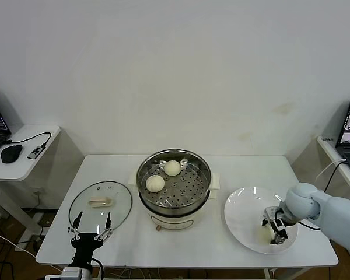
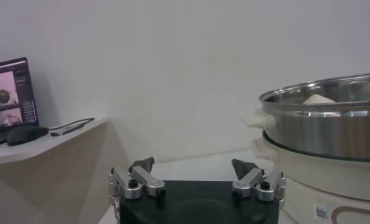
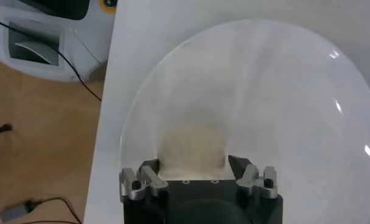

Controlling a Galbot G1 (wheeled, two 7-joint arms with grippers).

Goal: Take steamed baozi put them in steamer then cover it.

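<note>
On the white plate (image 1: 245,213) at the robot's right, the right gripper (image 1: 275,231) is reaching down over a steamed baozi (image 3: 191,149), its fingers (image 3: 150,172) standing at either flank of the bun; whether it is yet gripped firmly enough to lift cannot be told. The bun is sitting on the plate's near part, close to the counter (image 1: 291,175) edge. Two more baozi are lying inside the steamer (image 1: 174,185) at the counter's middle, one (image 1: 155,183) toward the front-left of the perforated tray and one (image 1: 172,168) behind it, apart from each other.

The bun is looking soft, smooth and matt, a rounded cream dome; it is probably light and yielding, so a gentle squeeze low across its widest part seems wiser than a hard pinch, which could dent or tear the skin. The plate is glossy and shallow, so the bun might slide on it.

The steamer is shining stainless steel on a cream base. The cover (image 1: 100,203), clear glass with a metal rim and a cream oblong handle, is lying flat on the counter to the steamer's left. The left gripper (image 1: 90,233) is waiting just in front of it, fingers spread wide and holding nothing. The lid is likely rigid, breakable and slick, best taken by its handle.
</note>
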